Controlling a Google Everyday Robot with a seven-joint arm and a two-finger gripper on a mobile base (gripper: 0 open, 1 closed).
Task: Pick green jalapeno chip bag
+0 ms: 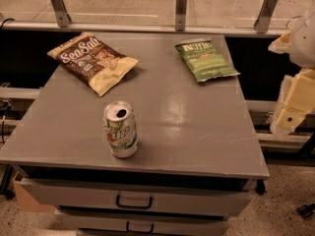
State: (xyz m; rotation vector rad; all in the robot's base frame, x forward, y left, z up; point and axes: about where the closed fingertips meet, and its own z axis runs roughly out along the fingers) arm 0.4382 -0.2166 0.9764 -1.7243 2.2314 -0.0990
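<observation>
The green jalapeno chip bag [205, 59] lies flat at the far right of the grey table top [197, 132], its pale band with dark lettering towards the far edge. My gripper [291, 107] hangs at the right edge of the view, beyond the table's right side and nearer than the bag, well apart from it. It holds nothing that I can see.
A brown-and-cream "Sea Salt" bag [92, 61] lies at the far left. An opened green-and-white soda can [120, 129] stands upright near the front edge. Drawers with handles [134, 201] sit below the top. A railing with metal posts [181, 9] runs behind the table.
</observation>
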